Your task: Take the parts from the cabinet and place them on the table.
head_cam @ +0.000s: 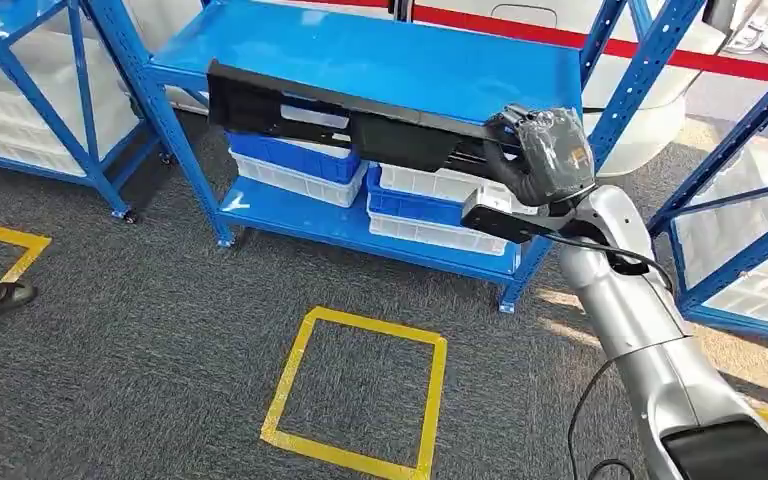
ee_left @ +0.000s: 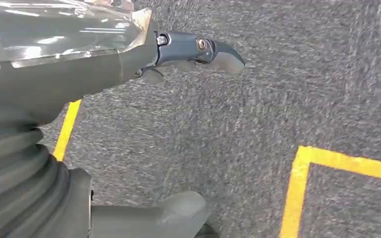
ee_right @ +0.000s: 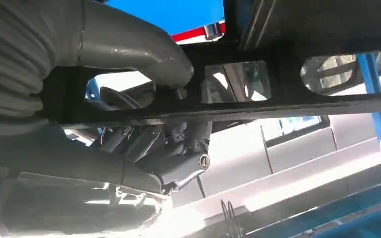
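A long black plastic part (head_cam: 340, 115) hangs in the air in front of the blue rack's top shelf (head_cam: 380, 50), tilted slightly. My right hand (head_cam: 545, 150) grips its right end; the rest of the part sticks out to the left. In the right wrist view the thumb and fingers (ee_right: 178, 168) close around the part's black frame (ee_right: 258, 106), with cut-out windows beside them. My left hand (ee_left: 193, 49) hangs over the grey carpet with its fingers apart and nothing in it.
The blue rack's lower shelf (head_cam: 310, 220) holds blue and white bins (head_cam: 300, 165). More blue racks stand at far left (head_cam: 50, 100) and right (head_cam: 750, 200). A yellow taped square (head_cam: 360, 390) marks the carpet in front. A shoe (head_cam: 5, 293) shows at the left edge.
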Controlling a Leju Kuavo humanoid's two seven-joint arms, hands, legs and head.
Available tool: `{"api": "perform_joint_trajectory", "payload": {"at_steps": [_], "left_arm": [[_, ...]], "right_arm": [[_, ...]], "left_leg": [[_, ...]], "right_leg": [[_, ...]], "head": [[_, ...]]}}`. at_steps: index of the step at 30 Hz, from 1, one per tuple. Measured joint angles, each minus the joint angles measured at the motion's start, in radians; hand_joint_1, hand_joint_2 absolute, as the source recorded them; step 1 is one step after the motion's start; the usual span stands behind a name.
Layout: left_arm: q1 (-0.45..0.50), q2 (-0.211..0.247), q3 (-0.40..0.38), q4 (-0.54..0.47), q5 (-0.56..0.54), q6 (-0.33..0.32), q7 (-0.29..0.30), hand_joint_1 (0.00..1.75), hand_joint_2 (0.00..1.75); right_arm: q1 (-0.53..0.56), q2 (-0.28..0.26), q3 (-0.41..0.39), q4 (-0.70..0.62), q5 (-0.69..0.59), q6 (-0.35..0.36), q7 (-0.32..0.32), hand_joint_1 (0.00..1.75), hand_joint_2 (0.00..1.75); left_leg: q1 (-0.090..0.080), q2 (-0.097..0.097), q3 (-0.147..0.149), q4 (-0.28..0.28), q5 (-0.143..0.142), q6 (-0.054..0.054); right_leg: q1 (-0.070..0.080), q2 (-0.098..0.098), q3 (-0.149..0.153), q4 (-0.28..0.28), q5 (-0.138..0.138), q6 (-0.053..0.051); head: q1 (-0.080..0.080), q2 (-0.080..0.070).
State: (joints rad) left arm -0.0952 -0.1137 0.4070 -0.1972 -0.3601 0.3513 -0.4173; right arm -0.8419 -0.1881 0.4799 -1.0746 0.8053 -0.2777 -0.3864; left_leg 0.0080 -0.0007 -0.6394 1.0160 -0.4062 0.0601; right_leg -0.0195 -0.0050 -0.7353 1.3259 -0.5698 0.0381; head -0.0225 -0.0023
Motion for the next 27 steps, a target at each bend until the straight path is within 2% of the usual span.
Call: {"api": "perform_joint_trajectory", "payload": {"at_steps": [1, 2, 3, 4, 5, 6, 7, 8, 9, 10, 11, 12, 13, 14, 15, 16, 17, 18, 19, 20, 21, 22, 23, 24, 25, 26, 27], "left_arm": [[-0.002, 0.0, 0.0, 0.0, 0.0, -0.002, 0.0, 0.0, 1.75], [-0.004, -0.001, 0.0, 0.0, 0.0, -0.002, 0.0, 0.0, 1.75], [-0.006, -0.001, 0.0, 0.0, 0.0, -0.002, 0.0, 0.0, 1.75], [-0.007, -0.001, 0.0, 0.0, 0.002, -0.002, 0.001, 0.0, 1.75], [-0.008, -0.001, 0.0, 0.0, 0.003, -0.002, 0.001, 0.0, 1.75], [-0.007, -0.002, 0.0, 0.0, 0.003, -0.002, 0.001, 0.0, 1.75], [-0.007, -0.002, 0.001, 0.0, 0.004, 0.0, 0.001, 0.0, 1.75], [-0.006, -0.002, 0.001, 0.0, 0.004, 0.001, 0.002, 0.0, 1.75], [-0.003, -0.002, 0.001, 0.0, 0.004, 0.003, 0.002, 0.0, 1.75], [-0.002, 0.001, 0.001, 0.0, 0.004, 0.006, 0.002, 0.0, 1.75], [0.001, 0.0, 0.001, 0.0, 0.004, 0.006, 0.002, 0.0, 1.75], [0.002, 0.0, 0.001, 0.0, 0.004, 0.006, 0.002, 0.0, 1.75], [0.002, 0.0, 0.001, 0.0, 0.003, 0.006, 0.001, 0.0, 1.75], [0.002, 0.001, 0.001, 0.0, 0.002, 0.006, 0.001, 0.0, 1.75], [0.002, 0.002, 0.001, 0.0, 0.001, 0.005, 0.001, 0.0, 1.75], [0.002, 0.003, 0.001, 0.0, 0.001, 0.005, 0.001, 0.0, 1.75], [0.002, 0.003, 0.001, 0.0, 0.001, 0.005, 0.001, 0.0, 1.75], [0.002, 0.005, 0.001, 0.0, 0.001, 0.005, 0.001, 0.0, 1.75], [0.001, 0.005, 0.001, 0.0, 0.001, 0.005, 0.001, 0.0, 1.75], [-0.001, 0.002, 0.001, 0.0, -0.001, 0.005, 0.001, 0.0, 1.75], [-0.003, 0.003, 0.001, 0.0, -0.005, 0.005, 0.001, 0.0, 1.75], [-0.004, 0.003, 0.001, 0.0, -0.007, 0.005, 0.001, 0.0, 1.75], [-0.004, 0.003, 0.0, 0.0, -0.007, 0.006, 0.001, 0.0, 1.75], [-0.002, 0.006, 0.001, 0.0, -0.004, 0.006, 0.001, 0.0, 1.75], [-0.001, 0.005, 0.001, 0.0, 0.003, 0.006, 0.001, 0.0, 1.75], [-0.001, 0.006, 0.002, 0.0, 0.004, 0.006, 0.001, 0.0, 1.75], [-0.001, 0.009, 0.002, -0.001, 0.004, 0.006, -0.002, 0.0, 1.75]], "right_arm": [[0.0, 0.0, 0.0, 0.0, 0.003, 0.0, 0.003, 1.75, 1.75], [0.0, 0.0, -0.001, 0.0, 0.004, 0.001, 0.004, 1.75, 1.75], [-0.001, 0.0, -0.001, 0.0, 0.003, 0.002, 0.005, 1.75, 1.75], [-0.005, 0.001, -0.002, 0.0, 0.002, 0.004, 0.005, 1.75, 1.75], [-0.009, 0.002, -0.004, -0.003, 0.002, 0.005, 0.005, 1.75, 1.75], [-0.009, 0.005, -0.006, -0.005, 0.001, 0.006, 0.005, 1.75, 1.75], [-0.011, 0.005, -0.007, -0.005, 0.0, 0.008, 0.005, 1.75, 1.75], [-0.015, 0.005, -0.008, -0.005, 0.0, 0.009, 0.005, 1.75, 1.75], [-0.015, 0.009, -0.007, -0.004, 0.0, 0.009, 0.005, 1.75, 1.75], [-0.018, 0.01, -0.007, -0.002, 0.002, 0.01, 0.005, 1.75, 1.75], [-0.019, 0.014, -0.007, -0.002, 0.002, 0.01, 0.003, 1.75, 1.75], [-0.021, 0.016, -0.007, -0.002, 0.001, 0.01, 0.001, 1.75, 1.75], [-0.022, 0.016, -0.008, -0.002, 0.001, 0.008, -0.001, 1.75, 1.75], [-0.022, 0.016, -0.008, -0.002, 0.0, 0.008, -0.001, 1.75, 1.75], [-0.019, 0.016, -0.008, -0.002, 0.0, 0.008, -0.002, 1.75, 1.75], [-0.017, 0.015, -0.009, -0.002, 0.0, 0.008, -0.002, 1.75, 1.75], [-0.016, 0.014, -0.009, -0.002, 0.0, 0.007, -0.003, 1.75, 1.75], [-0.017, 0.014, -0.01, -0.002, 0.0, 0.007, -0.003, 1.75, 1.75], [-0.018, 0.013, -0.011, -0.003, -0.001, 0.007, -0.004, 1.75, 1.75], [-0.018, 0.013, -0.014, -0.007, -0.001, 0.006, -0.004, 1.75, 1.75], [-0.021, 0.008, -0.019, -0.008, -0.003, 0.006, -0.004, 1.75, 1.75], [-0.022, 0.009, -0.021, -0.01, -0.009, 0.003, -0.004, 1.75, 1.75], [-0.019, 0.009, -0.023, -0.01, -0.015, 0.002, -0.004, 1.75, 1.75], [-0.013, 0.008, -0.025, -0.01, -0.018, 0.002, -0.004, 1.75, 1.75], [-0.006, 0.008, -0.026, -0.009, -0.022, 0.002, -0.004, 1.75, 1.75], [0.0, 0.007, -0.027, -0.008, -0.023, 0.002, -0.005, 1.75, 1.75], [0.002, 0.007, -0.028, -0.008, -0.023, 0.002, -0.005, 1.75, 1.75]], "left_leg": [[-0.001, 0.0, -0.017, 0.0, 0.013, -0.001], [-0.001, 0.0, -0.036, 0.001, 0.027, -0.004], [-0.001, 0.0, -0.05, 0.001, 0.04, -0.007], [-0.001, 0.0, -0.061, 0.002, 0.054, -0.011], [-0.007, -0.001, -0.07, 0.003, 0.063, -0.017], [-0.005, 0.001, -0.068, -0.002, 0.077, -0.024], [-0.005, 0.0, -0.067, -0.007, 0.09, -0.028], [-0.003, 0.0, -0.068, -0.013, 0.1, -0.033], [-0.005, -0.003, -0.071, -0.017, 0.111, -0.042], [0.003, -0.005, -0.083, -0.001, 0.077, -0.046], [0.004, -0.003, -0.095, 0.036, 0.014, -0.05], [0.007, -0.002, -0.11, 0.1, -0.058, -0.055], [0.009, -0.003, -0.129, 0.189, -0.119, -0.062], [0.011, -0.003, -0.141, 0.264, -0.147, -0.069], [0.015, -0.002, -0.142, 0.319, -0.14, -0.074], [0.02, -0.002, -0.125, 0.328, -0.11, -0.079], [0.027, -0.002, -0.09, 0.298, -0.072, -0.082], [0.033, -0.002, -0.034, 0.233, -0.045, -0.086], [0.039, -0.002, 0.028, 0.155, -0.046, -0.09], [0.039, -0.004, 0.097, 0.061, -0.087, -0.096], [0.032, -0.012, 0.113, 0.02, -0.104, -0.081], [0.028, -0.009, 0.102, 0.019, -0.103, -0.075], [0.018, -0.009, 0.097, 0.023, -0.096, -0.066], [0.015, -0.008, 0.09, 0.018, -0.086, -0.051], [0.019, 0.0, 0.081, 0.012, -0.072, -0.035], [0.013, -0.001, 0.068, 0.012, -0.059, -0.022], [0.012, 0.001, 0.053, 0.012, -0.049, -0.014]], "right_leg": [[0.001, 0.001, 0.024, -0.008, 0.025, 0.012], [0.001, 0.001, 0.066, -0.052, 0.056, 0.022], [0.002, 0.001, 0.118, -0.115, 0.075, 0.025], [0.004, 0.001, 0.196, -0.212, 0.066, 0.015], [0.014, 0.001, 0.272, -0.311, 0.027, 0.001], [0.02, 0.004, 0.272, -0.333, 0.021, -0.003], [0.02, 0.004, 0.257, -0.336, 0.028, -0.003], [0.023, 0.005, 0.253, -0.331, 0.033, -0.008], [0.015, 0.004, 0.243, -0.338, 0.047, -0.019], [-0.001, -0.003, 0.245, -0.339, 0.062, -0.027], [0.0, -0.002, 0.23, -0.34, 0.073, -0.04], [0.0, -0.002, 0.22, -0.339, 0.088, -0.046], [0.001, -0.003, 0.203, -0.338, 0.102, -0.048], [0.002, -0.003, 0.188, -0.337, 0.114, -0.046], [0.002, -0.004, 0.172, -0.336, 0.127, -0.043], [0.002, -0.005, 0.158, -0.335, 0.138, -0.039], [0.0, -0.005, 0.143, -0.334, 0.148, -0.033], [-0.003, -0.005, 0.13, -0.33, 0.157, -0.026], [-0.003, -0.005, 0.122, -0.324, 0.163, -0.018], [0.002, -0.005, 0.108, -0.317, 0.166, -0.013], [0.003, -0.006, 0.103, -0.312, 0.173, -0.003], [0.007, -0.007, 0.099, -0.312, 0.184, 0.007], [0.006, -0.007, 0.093, -0.318, 0.195, 0.016], [0.003, -0.007, 0.088, -0.318, 0.203, 0.026], [-0.004, -0.005, 0.074, -0.31, 0.192, 0.027], [-0.003, -0.003, 0.054, -0.279, 0.148, 0.017], [-0.002, -0.003, 0.035, -0.22, 0.094, 0.004]], "head": [[-0.001, 0.0], [0.0, 0.0], [-0.001, 0.0], [0.0, 0.0], [0.0, 0.0], [-0.008, 0.0], [-0.003, 0.0], [0.0, 0.0], [-0.002, 0.0], [0.001, 0.0], [-0.003, 0.0], [-0.008, 0.0], [-0.008, 0.0], [-0.008, 0.0], [-0.008, 0.0], [-0.008, 0.0], [-0.008, 0.0], [-0.008, 0.0], [-0.009, 0.0], [-0.01, 0.0], [-0.005, 0.0], [-0.004, 0.0], [-0.004, 0.0], [-0.003, 0.0], [-0.005, 0.0], [-0.005, 0.0], [0.003, 0.0]]}}
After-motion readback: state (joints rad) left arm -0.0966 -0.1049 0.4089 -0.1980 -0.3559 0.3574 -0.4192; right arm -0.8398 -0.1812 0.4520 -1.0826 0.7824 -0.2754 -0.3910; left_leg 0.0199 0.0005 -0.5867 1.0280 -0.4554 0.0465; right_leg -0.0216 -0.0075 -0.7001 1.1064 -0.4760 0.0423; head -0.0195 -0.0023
